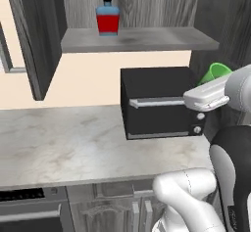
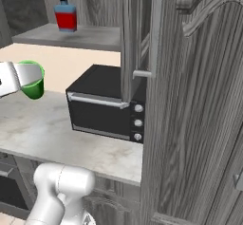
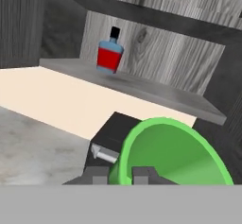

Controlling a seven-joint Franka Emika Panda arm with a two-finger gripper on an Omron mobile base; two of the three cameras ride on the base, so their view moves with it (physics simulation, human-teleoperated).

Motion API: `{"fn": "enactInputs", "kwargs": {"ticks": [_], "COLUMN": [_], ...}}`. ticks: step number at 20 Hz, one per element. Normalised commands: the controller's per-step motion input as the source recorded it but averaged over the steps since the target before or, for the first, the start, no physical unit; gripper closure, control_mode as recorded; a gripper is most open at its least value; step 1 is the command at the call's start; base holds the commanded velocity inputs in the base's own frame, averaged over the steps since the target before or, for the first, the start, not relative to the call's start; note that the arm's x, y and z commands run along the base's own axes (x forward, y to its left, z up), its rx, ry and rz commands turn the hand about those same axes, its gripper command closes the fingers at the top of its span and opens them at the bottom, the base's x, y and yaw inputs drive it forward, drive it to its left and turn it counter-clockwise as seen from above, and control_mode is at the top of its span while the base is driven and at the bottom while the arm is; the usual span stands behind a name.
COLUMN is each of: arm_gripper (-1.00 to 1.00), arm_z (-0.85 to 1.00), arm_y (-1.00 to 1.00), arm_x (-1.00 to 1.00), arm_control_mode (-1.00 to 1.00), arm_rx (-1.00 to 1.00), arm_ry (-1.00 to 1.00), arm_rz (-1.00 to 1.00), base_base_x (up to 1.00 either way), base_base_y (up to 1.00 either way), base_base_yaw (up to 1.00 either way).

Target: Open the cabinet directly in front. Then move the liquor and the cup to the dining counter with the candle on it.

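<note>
The hand (image 3: pixel 120 175) pinches the green cup's (image 3: pixel 172 154) rim, its fingertips (image 3: pixel 144 174) half cut off below. Beyond the hand, the liquor (image 3: pixel 110 52) stands on the open cabinet's shelf (image 3: pixel 142 88); the microwave (image 3: pixel 111 135) is partly hidden behind the cup.

The white arm rises from the base, elbow bent, forearm reaching out level; the gripper (image 3: pixel 122 175) is closed on the rim of the cup (image 3: pixel 177 154), one finger (image 3: pixel 145 174) inside the wall, the other outside; the cup hangs in mid-air.
</note>
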Motion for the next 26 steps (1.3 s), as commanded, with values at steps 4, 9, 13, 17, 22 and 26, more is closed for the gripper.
{"fn": "enactInputs", "kwargs": {"ticks": [4, 9, 13, 17, 22, 26], "arm_gripper": [1.00, 1.00, 1.00, 1.00, 1.00, 1.00], "arm_z": [0.00, 0.00, 0.00, 0.00, 0.00, 0.00], "arm_y": [0.00, 0.00, 0.00, 0.00, 0.00, 0.00], "arm_x": [0.00, 0.00, 0.00, 0.00, 0.00, 0.00], "arm_control_mode": [1.00, 1.00, 1.00, 1.00, 1.00, 1.00], "arm_rx": [0.00, 0.00, 0.00, 0.00, 0.00, 0.00], "arm_ry": [0.00, 0.00, 0.00, 0.00, 0.00, 0.00], "arm_rz": [0.00, 0.00, 0.00, 0.00, 0.00, 0.00], "base_base_x": [-0.56, -0.65, -0.35, -0.13, -0.02, 0.00], "base_base_y": [-0.24, -0.24, 0.00, 0.00, 0.00, 0.00], "base_base_yaw": [0.23, 0.24, 0.44, 0.54, 0.61, 0.62]}}
